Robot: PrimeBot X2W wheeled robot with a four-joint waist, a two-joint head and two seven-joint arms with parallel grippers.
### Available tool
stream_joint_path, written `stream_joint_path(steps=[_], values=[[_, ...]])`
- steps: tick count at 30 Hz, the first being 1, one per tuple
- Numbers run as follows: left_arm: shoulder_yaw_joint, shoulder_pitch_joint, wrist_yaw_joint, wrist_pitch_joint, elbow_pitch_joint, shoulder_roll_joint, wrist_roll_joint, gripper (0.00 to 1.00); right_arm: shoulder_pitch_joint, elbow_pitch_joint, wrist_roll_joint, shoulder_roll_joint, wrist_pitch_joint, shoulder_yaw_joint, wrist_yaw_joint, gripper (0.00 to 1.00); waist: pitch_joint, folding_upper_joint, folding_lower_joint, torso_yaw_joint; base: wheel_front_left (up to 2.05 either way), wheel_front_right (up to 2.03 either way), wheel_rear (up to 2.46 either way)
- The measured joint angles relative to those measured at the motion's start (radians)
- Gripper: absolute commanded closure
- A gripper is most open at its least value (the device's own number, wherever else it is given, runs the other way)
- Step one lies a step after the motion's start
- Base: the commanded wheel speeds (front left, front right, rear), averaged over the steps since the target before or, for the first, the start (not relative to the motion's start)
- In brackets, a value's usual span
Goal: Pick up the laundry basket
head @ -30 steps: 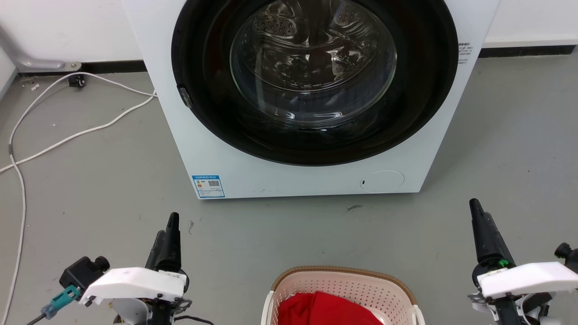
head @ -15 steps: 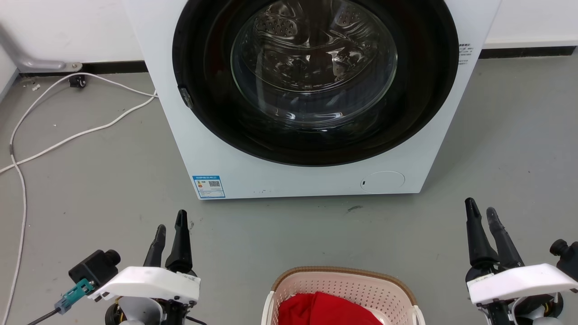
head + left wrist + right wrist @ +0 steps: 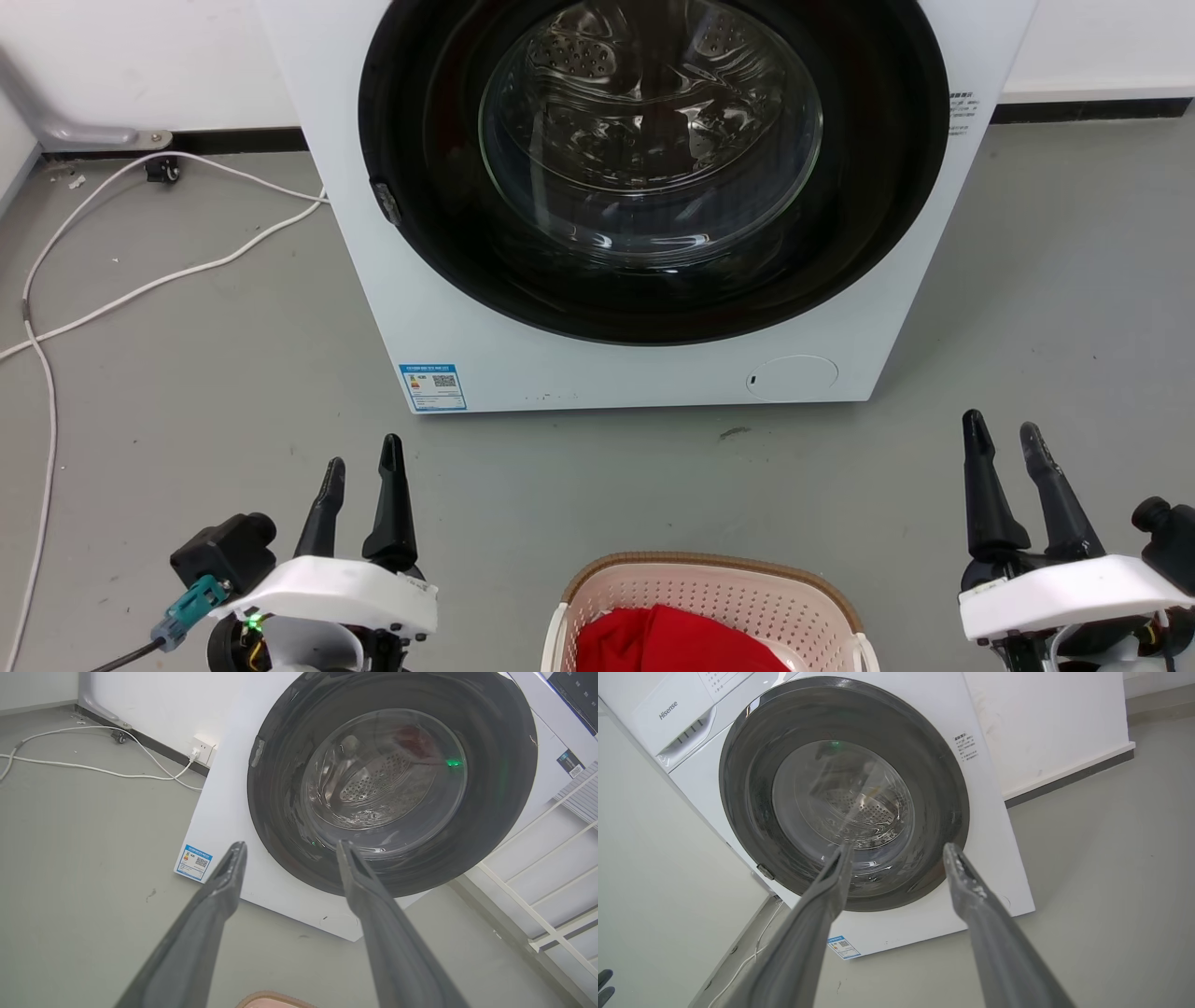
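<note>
You have a grey floor [image 3: 187, 392] in front of you, smooth and matte. The white washing machine [image 3: 644, 378] stands on it by the back wall. Just ahead of its front, a small dark mark [image 3: 733, 431] spots the floor. The laundry basket [image 3: 709, 583] sits nearer to you, apart from the machine. To your left, white cables [image 3: 168, 275] trail loosely across the floor toward the wall.

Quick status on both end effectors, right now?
Left end effector: open, holding nothing.
Right end effector: open, holding nothing.
</note>
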Motion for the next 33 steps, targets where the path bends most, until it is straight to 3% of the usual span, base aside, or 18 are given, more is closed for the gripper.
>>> stream_joint_path(steps=[33], values=[[-0.053, 0.022, 0.028, -0.079, 0.012, 0.001, 0.321, 0.00, 0.041, -0.042, -0.326, 0.000, -0.081, 0.009, 0.000, 0.00, 0.000, 0.0000, 0.0000, 0.001, 0.00, 0.00, 0.00]])
